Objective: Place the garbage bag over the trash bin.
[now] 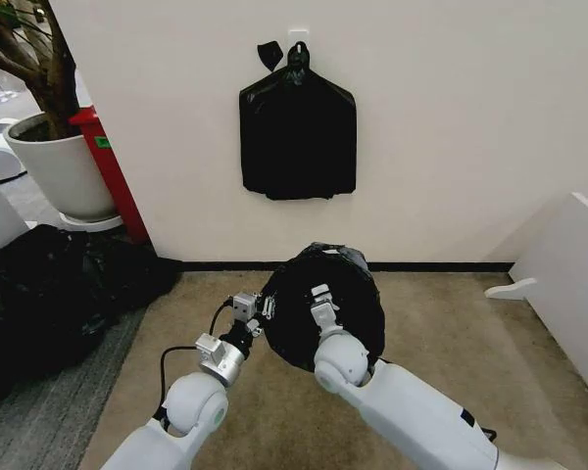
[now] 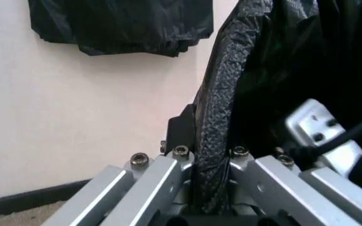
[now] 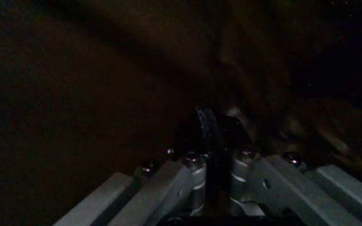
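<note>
Only my left gripper had the garbage bag (image 1: pixel 345 294) at its rim over the trash bin, on the carpet just short of the wall.
My left gripper (image 1: pixel 266 311) pinched the bag's left edge, fingers (image 2: pixel 168 181) pressed on the plastic; my right gripper (image 1: pixel 322 297) sat inside the bag, below the rim, fingers (image 3: pixel 190 181) nipped on a dark fold. Bin walls fully hidden by the bag. Open carpet (image 1: pixel 441 343) to the right; black plastic heap (image 1: pixel 49 294) crowded the left.

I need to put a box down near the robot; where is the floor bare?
Bare carpet lies between the bagged trash bin and the white panel. The left is crowded: a black plastic heap and planter pot.
</note>
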Robot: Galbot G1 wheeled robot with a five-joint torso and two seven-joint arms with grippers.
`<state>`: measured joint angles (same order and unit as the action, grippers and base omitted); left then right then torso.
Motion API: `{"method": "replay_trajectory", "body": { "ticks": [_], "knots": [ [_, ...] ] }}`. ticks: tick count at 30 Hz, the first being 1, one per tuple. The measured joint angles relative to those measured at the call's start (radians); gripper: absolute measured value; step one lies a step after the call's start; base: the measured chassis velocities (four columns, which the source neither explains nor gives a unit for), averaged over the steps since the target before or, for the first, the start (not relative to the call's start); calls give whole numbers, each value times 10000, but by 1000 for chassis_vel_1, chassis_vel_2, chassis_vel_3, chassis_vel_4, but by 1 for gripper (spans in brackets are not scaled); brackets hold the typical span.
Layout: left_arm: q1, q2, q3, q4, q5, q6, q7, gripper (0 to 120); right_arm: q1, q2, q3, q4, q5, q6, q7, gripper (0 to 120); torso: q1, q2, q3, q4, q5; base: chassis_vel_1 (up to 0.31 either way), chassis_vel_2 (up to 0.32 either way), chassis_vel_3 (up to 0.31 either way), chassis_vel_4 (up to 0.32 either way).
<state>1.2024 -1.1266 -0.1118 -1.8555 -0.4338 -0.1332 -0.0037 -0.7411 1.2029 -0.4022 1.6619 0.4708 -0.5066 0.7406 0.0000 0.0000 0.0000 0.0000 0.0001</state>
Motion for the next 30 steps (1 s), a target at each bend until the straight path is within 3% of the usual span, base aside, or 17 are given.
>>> {"method": "replay_trajectory", "body": {
  "ticks": [11,13,17,20,28,30],
  "knots": [
    [171,84,-7,-102,52,-107,120,1,216,185,573,-907,7,16,195,0,0,0,0,1,0,0,0,0,0],
    [117,63,-2,-9,49,-118,120,1,145,104,590,-808,5,137,161,0,0,0,0,0,-1,0,0,0,0],
    [-165,-8,114,394,-107,-103,90,1,-663,-363,294,431,-285,1312,-1052,0,0,0,0,0,0,0,0,0,0],
    [-234,-10,128,470,-207,-70,79,1,-1016,-531,107,906,-487,1466,-1405,0,0,0,0,-1,0,0,0,0,0],
    [-414,-10,-8,819,-453,189,-118,1,-1784,-1111,-234,2340,-1533,2554,-2477,26,0,0,0,1,-1,0,0,0,0],
    [-505,-16,-78,1012,-498,158,-135,1,-2114,-1388,23,2600,-2434,3671,-3094,36,0,0,0,0,-1,0,0,0,0]
  ]
}}
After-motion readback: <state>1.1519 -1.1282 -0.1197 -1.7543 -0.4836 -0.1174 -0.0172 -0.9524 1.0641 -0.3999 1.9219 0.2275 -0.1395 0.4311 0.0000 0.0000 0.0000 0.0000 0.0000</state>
